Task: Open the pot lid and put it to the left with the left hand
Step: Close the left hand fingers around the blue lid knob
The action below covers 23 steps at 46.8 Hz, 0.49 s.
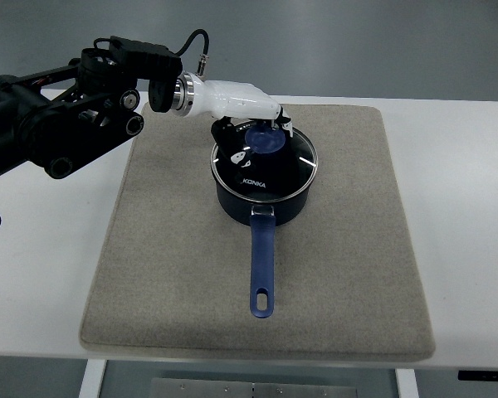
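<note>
- White table (465, 207) carrying a grey mat (349, 274), well clear on its left side for setting something down.
- Left arm (58, 124) reaching in from the upper left, black linkage ending in a white left hand (249, 124) over the pot.
- Dark blue pot (261, 195) near the mat's upper middle, long handle (262, 265) pointing toward the near edge.
- Glass lid (270, 166) seated on the rim.
- Blue knob (266, 139) with dark fingers (232, 137) curled around it; looks gripped, though contact partly hidden.
- Best to lift straight up until clear of the rim, keep level, then carry left.
- Right arm out of view.
</note>
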Each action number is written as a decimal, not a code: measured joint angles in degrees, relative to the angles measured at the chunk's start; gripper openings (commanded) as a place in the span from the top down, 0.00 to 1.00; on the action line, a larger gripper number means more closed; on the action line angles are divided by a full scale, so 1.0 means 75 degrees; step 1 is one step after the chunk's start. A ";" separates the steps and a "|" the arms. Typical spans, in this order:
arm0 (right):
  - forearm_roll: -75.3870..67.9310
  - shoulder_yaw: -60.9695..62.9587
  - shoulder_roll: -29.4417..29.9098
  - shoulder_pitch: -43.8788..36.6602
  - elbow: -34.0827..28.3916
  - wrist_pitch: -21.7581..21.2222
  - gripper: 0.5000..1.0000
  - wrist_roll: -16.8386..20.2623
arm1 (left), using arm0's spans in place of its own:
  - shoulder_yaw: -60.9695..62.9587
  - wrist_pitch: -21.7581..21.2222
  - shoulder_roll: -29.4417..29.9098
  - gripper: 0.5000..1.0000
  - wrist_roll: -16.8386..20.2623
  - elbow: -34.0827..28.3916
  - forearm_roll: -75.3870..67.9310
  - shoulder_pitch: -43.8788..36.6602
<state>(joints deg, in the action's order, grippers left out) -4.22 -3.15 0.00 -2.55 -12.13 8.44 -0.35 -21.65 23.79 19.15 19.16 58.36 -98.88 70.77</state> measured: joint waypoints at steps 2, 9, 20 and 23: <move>0.0000 -0.0001 0.0000 0.0000 0.0000 0.0000 0.17 0.0000 | 0.0000 0.0000 0.0000 0.97 0.0000 0.0001 0.0001 -0.0001; 0.0000 -0.0002 0.0000 0.0000 0.0000 0.0000 0.17 -0.0001 | 0.0009 0.0001 0.0000 1.00 -0.0003 0.0009 0.0008 0.0012; 0.0000 -0.0002 0.0000 0.0000 0.0000 0.0000 0.17 0.0000 | 0.0008 0.0009 0.0004 1.00 -0.0003 0.0035 0.0023 0.0019; 0.0000 -0.0002 0.0000 0.0000 0.0000 0.0000 0.17 0.0000 | -0.0013 0.0009 0.0011 1.00 -0.0001 0.0036 0.0023 0.0020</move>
<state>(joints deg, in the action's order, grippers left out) -4.22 -3.16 0.00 -2.55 -12.13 8.44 -0.35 -21.75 23.86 19.23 19.15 58.63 -98.70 70.91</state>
